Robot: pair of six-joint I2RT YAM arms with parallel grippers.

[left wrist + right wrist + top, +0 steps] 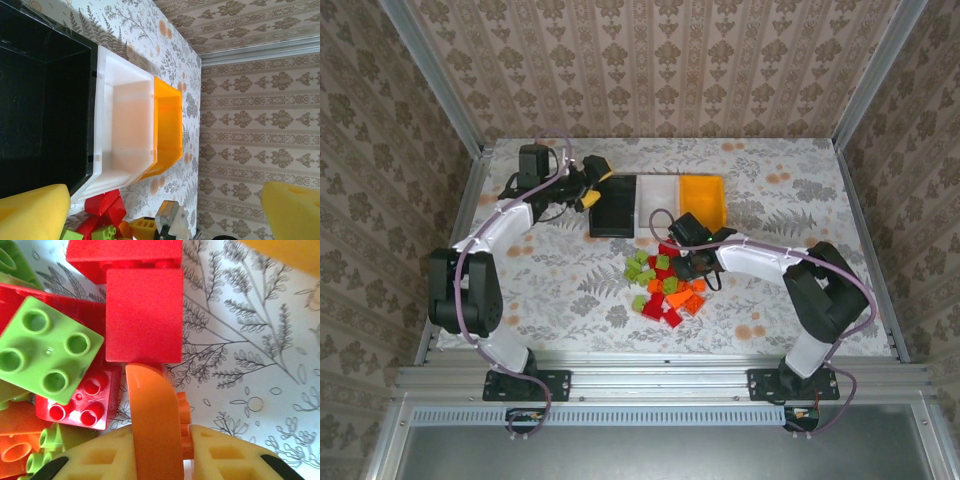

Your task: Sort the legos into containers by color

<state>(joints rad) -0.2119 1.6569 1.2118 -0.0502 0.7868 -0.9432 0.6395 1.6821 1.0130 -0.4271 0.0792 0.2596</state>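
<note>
The right end effector (pixel 160 452) is clamped on an orange brick (pixel 152 415) at the edge of the lego pile (pixel 665 285), apparently to lift it clear. The orange bin (pixel 703 198) lies just beyond. The left end effector (pixel 588 187) hangs wide open beside the black bin (pixel 613 205).

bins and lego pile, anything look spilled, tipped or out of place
Nothing stands out. The black bin, white bin and orange bin stand upright in a row, with no bricks visible inside. The legos lie in a loose pile in front of them, and the right gripper is closed on an orange brick.
</note>
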